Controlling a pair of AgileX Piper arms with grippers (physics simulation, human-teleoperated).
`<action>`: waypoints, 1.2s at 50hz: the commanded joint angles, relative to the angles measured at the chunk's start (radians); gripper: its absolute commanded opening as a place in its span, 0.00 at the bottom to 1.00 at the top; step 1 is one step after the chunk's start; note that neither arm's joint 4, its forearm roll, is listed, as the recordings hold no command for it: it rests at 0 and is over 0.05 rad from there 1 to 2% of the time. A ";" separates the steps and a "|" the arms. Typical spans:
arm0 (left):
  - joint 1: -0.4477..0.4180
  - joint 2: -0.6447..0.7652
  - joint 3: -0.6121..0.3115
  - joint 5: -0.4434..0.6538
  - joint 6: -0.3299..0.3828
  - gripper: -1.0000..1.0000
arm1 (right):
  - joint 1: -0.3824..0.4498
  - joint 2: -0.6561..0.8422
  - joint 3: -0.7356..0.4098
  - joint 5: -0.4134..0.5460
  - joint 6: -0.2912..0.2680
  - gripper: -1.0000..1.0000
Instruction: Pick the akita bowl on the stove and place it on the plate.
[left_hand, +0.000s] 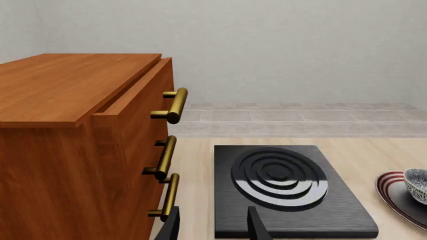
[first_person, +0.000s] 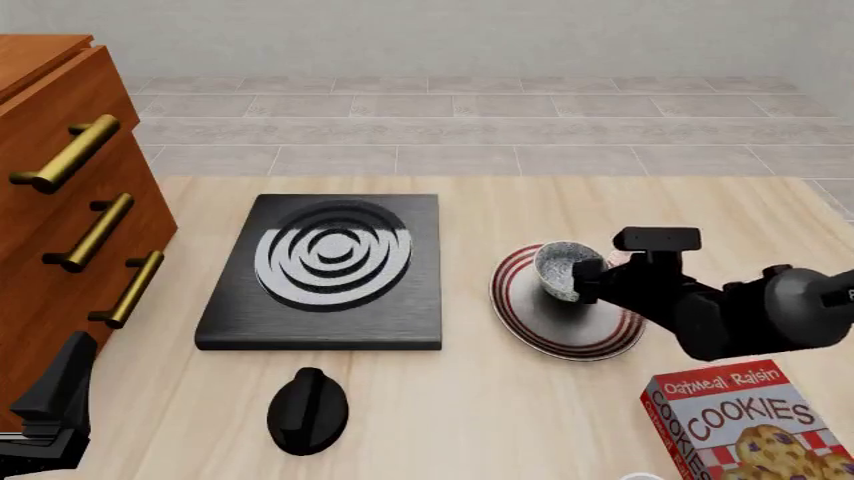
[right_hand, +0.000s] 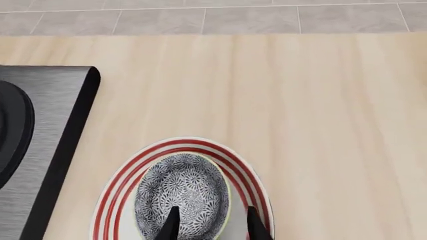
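Note:
The akita bowl (first_person: 566, 267) (right_hand: 180, 192), speckled grey-white inside, sits on the red-ringed white plate (first_person: 534, 322) (right_hand: 115, 192), right of the stove (first_person: 414, 300). My right gripper (first_person: 578, 281) (right_hand: 213, 227) is open and straddles the bowl's near rim: one finger is inside the bowl, the other outside, and neither presses the wall. The stove's silver burner rings carry nothing. My left gripper (left_hand: 212, 227) (first_person: 64, 375) hangs open and empty at the front left, beside the cabinet. In its wrist view the stove (left_hand: 333, 205) lies ahead, with the plate (left_hand: 390, 192) and bowl (left_hand: 417, 183) at the frame's edge.
A wooden drawer cabinet (first_person: 54, 200) (left_hand: 67, 125) with brass handles fills the left side. A black oval knob (first_person: 307, 410) lies in front of the stove. A red cookies box (first_person: 747, 425) stands at the front right, close to the right arm.

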 joint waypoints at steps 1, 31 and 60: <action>0.000 0.000 0.000 0.000 0.000 1.00 | 0.001 -0.088 0.008 0.042 -0.008 1.00; 0.000 0.000 0.000 0.000 0.000 1.00 | 0.077 -0.412 0.106 0.105 -0.029 1.00; 0.000 0.000 0.000 0.000 0.000 1.00 | 0.102 -0.834 0.299 0.165 -0.037 1.00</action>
